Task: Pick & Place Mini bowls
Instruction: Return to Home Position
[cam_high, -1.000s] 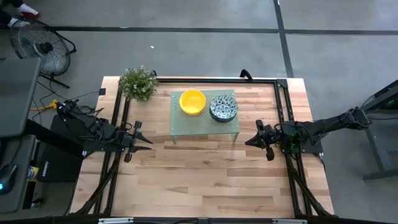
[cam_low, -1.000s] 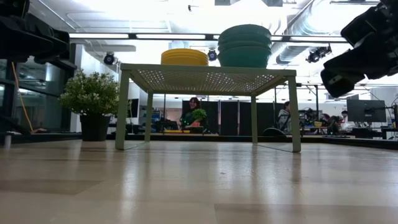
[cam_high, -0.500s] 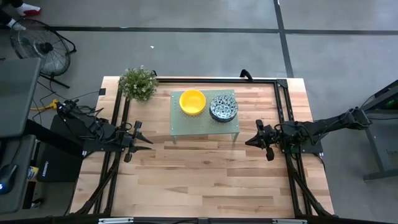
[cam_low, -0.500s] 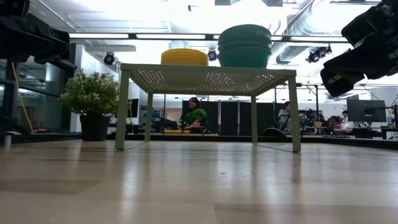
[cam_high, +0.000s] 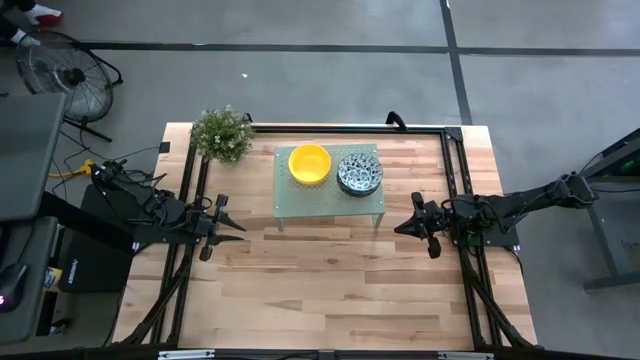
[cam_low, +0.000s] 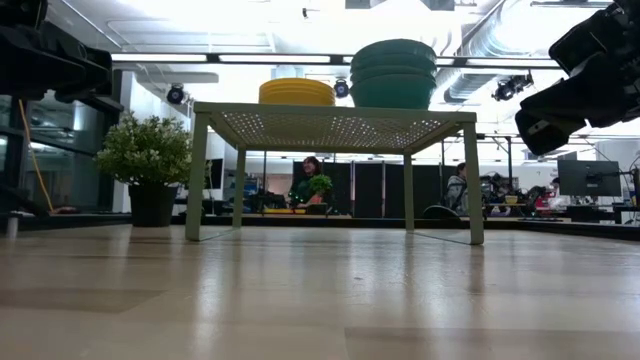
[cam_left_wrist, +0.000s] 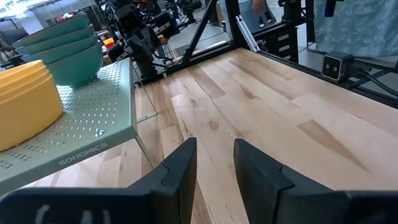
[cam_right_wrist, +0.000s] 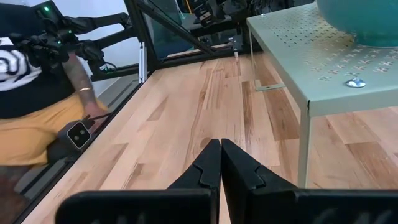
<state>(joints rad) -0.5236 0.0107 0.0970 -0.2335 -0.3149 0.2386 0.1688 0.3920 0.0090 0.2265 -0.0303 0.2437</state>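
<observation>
The mini bowls stand in two stacks side by side on the pale green perforated stand at the far half of the desk. The yellow stack is nearer the left gripper and the blue-green patterned stack nearer the right gripper, both well apart from the fingers. The left fingers are spread and empty, the right fingers pressed together on nothing; with no bowl loose on the desk, the placing looks finished.
</observation>
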